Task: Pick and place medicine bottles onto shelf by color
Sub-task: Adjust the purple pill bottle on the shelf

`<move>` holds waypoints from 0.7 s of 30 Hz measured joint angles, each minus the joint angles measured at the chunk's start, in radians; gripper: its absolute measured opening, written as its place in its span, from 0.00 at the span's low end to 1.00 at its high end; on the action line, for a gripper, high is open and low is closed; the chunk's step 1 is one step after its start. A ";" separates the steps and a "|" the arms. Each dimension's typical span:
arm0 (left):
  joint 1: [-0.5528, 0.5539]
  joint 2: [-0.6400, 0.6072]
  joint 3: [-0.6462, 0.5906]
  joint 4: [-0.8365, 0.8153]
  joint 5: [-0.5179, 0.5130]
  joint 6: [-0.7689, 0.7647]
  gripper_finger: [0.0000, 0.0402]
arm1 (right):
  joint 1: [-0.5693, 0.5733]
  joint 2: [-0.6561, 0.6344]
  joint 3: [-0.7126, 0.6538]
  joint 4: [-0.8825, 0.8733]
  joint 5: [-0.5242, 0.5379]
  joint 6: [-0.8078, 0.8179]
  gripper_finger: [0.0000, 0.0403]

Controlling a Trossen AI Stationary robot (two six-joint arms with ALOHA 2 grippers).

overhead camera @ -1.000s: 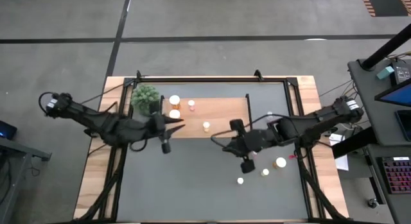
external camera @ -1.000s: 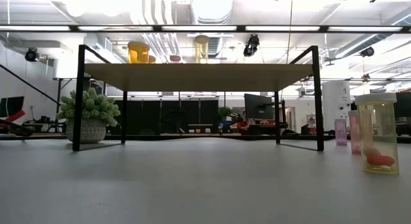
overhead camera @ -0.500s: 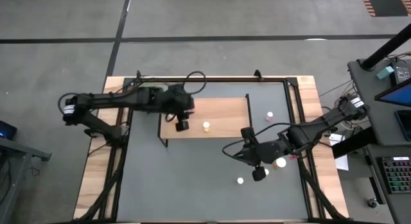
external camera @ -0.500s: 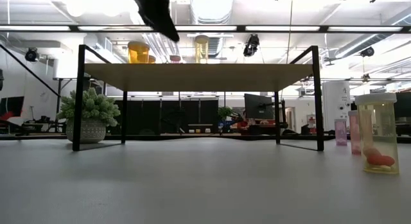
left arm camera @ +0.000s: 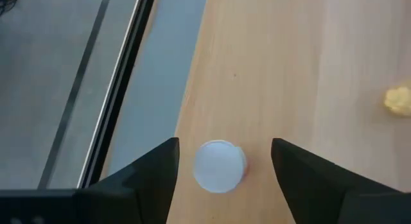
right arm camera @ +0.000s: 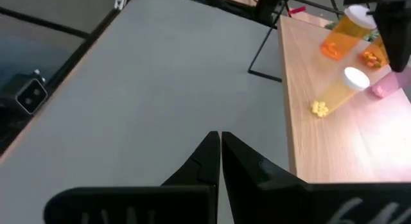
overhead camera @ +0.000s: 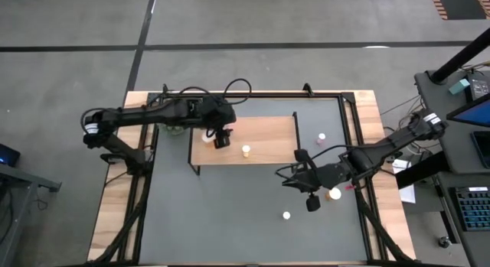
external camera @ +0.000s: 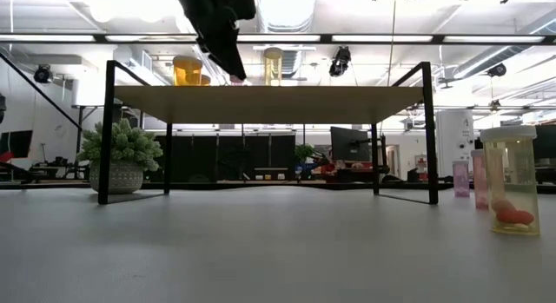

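Note:
The light-wood shelf (overhead camera: 264,129) stands at the table's far middle. My left gripper (left arm camera: 221,161) hangs open over its left part. Its fingers stand on either side of a white-capped pink bottle (left arm camera: 219,166) that stands upright on the shelf top, with a gap on each side. A yellow bottle (overhead camera: 246,151) and two orange bottles (right arm camera: 343,34) also stand on the shelf. My right gripper (overhead camera: 312,202) is shut and holds nothing, high over the table's right part, beside a larger orange bottle (overhead camera: 334,193).
A small bottle (overhead camera: 285,216) and a pink bottle (overhead camera: 320,137) stand on the grey table, right of the shelf. A green plant ball in a pot (external camera: 122,160) sits at the shelf's left end. Bare table lies between the shelf and the near edge.
My left gripper has swung from in front of the shelf's left end toward the far edge, over the shelf, and come down to its top. My right gripper has moved toward the table's right and near edges, closer to the larger orange bottle.

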 joint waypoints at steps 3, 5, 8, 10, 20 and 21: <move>0.008 0.011 0.000 0.007 0.000 0.000 0.57 | 0.000 -0.027 -0.032 0.018 0.000 0.008 0.02; 0.010 0.017 0.000 0.007 0.000 0.000 0.57 | 0.000 -0.039 -0.046 0.040 -0.001 0.008 0.02; 0.010 0.024 0.000 0.002 0.000 -0.001 0.56 | 0.000 -0.049 -0.055 0.045 0.000 0.013 0.02; 0.010 0.027 0.000 -0.002 0.000 -0.002 0.54 | 0.000 -0.049 -0.057 0.049 0.000 0.014 0.02; 0.009 0.027 0.000 0.000 0.000 -0.008 0.31 | 0.000 -0.048 -0.057 0.049 0.000 0.015 0.02; 0.009 0.027 0.000 0.001 0.000 -0.008 0.29 | 0.000 -0.048 -0.057 0.049 0.000 0.015 0.02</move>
